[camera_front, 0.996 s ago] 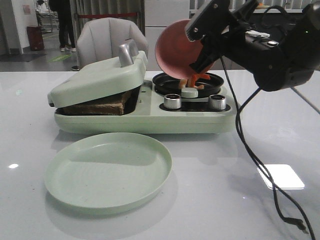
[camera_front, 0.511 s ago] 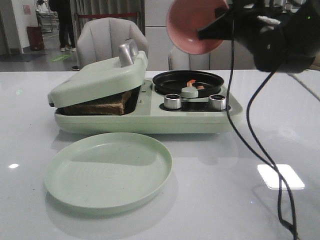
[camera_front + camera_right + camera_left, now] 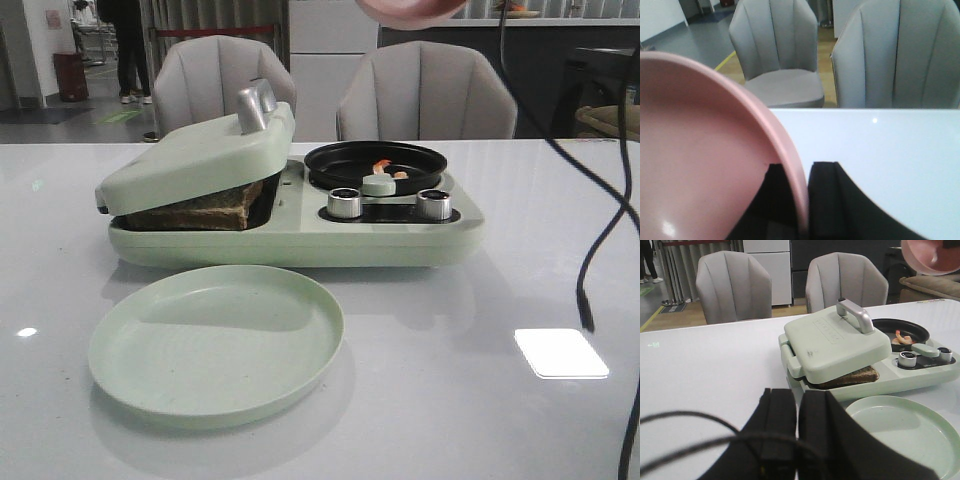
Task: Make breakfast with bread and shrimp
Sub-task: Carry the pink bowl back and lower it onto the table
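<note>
Pink bowl (image 3: 410, 12) now higher; shrimp (image 3: 382, 166) in black pan (image 3: 340, 165).

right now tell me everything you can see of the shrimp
The shrimp are a few small curled orange-pink pieces with whitish parts, lying loose in the round black pan on the right of the pale green breakfast maker. They rest on the pan's floor behind the small green knob. Nothing grips them.

The bread (image 3: 200, 212) lies under the lid (image 3: 190, 156) in the breakfast maker's (image 3: 300, 240) left half. The shrimp (image 3: 384, 168) lie in its pan (image 3: 330, 163) at right. The plate (image 3: 216, 342) sits before the breakfast maker.
</note>
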### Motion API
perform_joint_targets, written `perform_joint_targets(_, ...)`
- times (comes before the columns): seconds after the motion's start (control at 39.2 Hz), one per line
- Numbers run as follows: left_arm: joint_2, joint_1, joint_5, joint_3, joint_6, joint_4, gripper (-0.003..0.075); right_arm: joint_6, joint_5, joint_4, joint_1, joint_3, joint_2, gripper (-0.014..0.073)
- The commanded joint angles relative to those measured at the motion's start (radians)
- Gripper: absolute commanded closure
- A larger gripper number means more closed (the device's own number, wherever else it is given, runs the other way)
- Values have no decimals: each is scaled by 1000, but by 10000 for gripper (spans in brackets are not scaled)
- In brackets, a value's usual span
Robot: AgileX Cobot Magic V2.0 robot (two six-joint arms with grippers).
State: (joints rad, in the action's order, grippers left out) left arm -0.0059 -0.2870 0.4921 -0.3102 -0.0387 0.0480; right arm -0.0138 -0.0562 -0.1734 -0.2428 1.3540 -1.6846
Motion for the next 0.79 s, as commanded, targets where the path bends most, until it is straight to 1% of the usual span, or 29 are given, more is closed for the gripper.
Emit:
perform_joint_targets(0.0, -6, -7, -81, -23, -11, -7, 608, -6, 99, 15, 5, 39, 135, 474)
perform_joint_targets(0.08, -6, -7, -81, -23, -11, -7, 608, 0, 207, 15, 5, 39, 184, 474)
perform_joint_targets(0.2, -6, -7, -81, -23, -11, -7, 608, 5, 325, 13, 33, 34, 245, 474)
perform_joint_targets(0.36, -6, -7, -81, -23, -11, -7, 608, 5, 413, -23, 98, -15, 308, 474)
perform_joint_targets(0.51, -6, -7, -81, -23, -11, -7, 608, 5, 498, -39, 164, -108, 349, 474)
perform_joint_targets(0.61, -6, -7, -81, -23, -11, -7, 608, 7, 527, -39, 202, -167, 352, 474)
perform_joint_targets(0.77, -6, -7, -81, -23, -11, -7, 608, 14, 509, -39, 281, -278, 348, 474)
